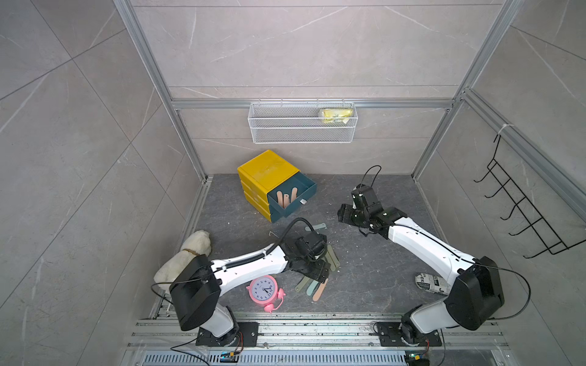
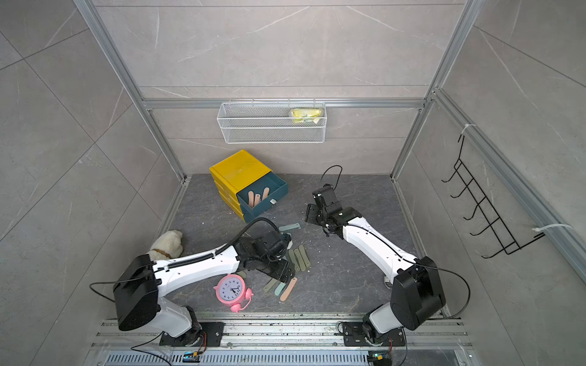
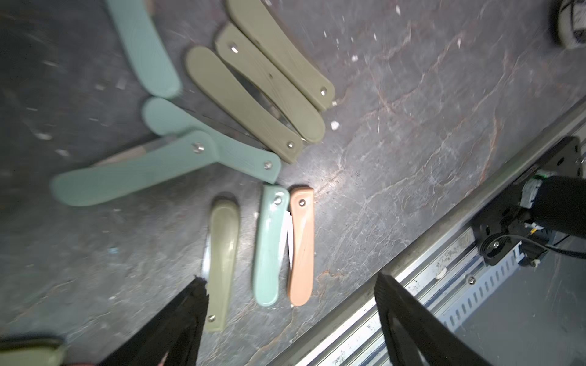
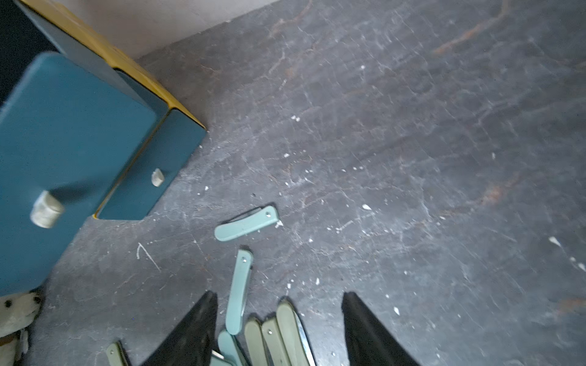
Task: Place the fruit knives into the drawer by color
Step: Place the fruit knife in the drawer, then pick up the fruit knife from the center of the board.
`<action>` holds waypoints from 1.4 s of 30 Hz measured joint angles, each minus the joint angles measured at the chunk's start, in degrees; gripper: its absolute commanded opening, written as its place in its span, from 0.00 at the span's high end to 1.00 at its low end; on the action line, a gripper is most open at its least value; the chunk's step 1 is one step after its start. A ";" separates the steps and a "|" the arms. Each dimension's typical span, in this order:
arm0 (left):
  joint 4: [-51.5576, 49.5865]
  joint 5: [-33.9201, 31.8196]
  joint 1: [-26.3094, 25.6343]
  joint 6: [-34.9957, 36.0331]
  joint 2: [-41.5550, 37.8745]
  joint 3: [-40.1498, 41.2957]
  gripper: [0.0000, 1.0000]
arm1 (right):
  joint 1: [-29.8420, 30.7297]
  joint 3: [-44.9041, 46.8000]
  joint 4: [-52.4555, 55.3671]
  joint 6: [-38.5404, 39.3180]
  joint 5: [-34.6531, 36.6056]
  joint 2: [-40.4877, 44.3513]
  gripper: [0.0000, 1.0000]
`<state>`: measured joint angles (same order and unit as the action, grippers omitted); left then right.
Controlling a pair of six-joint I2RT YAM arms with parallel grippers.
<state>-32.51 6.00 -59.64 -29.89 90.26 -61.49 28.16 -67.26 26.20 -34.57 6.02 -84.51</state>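
Note:
A yellow cabinet has its top teal drawer pulled open, with peach fruit knives lying inside. On the dark floor lie several folded knives: olive ones, mint ones and one peach knife. My left gripper hovers low over the front of this pile, open and empty, with the peach knife and a mint one between its fingertips' lines. My right gripper hangs open and empty above the floor, right of the drawer, looking down at the mint knives.
A pink alarm clock stands just left of the pile, and a white plush toy lies further left. A printed can lies by the right arm's base. A wire basket hangs on the back wall, and a black hook rack on the right.

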 measured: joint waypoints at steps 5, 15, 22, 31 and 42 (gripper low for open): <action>1.46 1.99 -3.15 -1.27 4.35 0.00 0.28 | -1.16 3.28 -0.15 0.02 0.02 3.91 0.35; 3.98 1.51 -6.34 -2.75 9.86 -0.52 0.40 | -2.80 6.45 -0.50 0.07 -0.02 8.70 0.35; 1.40 -3.48 -8.31 -2.95 11.56 -1.70 0.47 | -3.45 7.30 -0.79 0.07 -0.28 9.94 0.35; -2.49 -9.99 -12.00 -2.86 16.37 -6.64 0.57 | -4.37 7.39 -0.79 0.11 -1.11 10.49 0.35; -3.26 -11.87 -12.50 -2.69 16.79 -7.02 0.80 | -4.74 7.39 -0.79 0.26 -1.20 11.54 0.35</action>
<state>-35.77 -5.87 -72.14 -32.58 107.04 -68.51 23.42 -59.88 25.41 -34.30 4.82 -72.97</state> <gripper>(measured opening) 0.248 0.646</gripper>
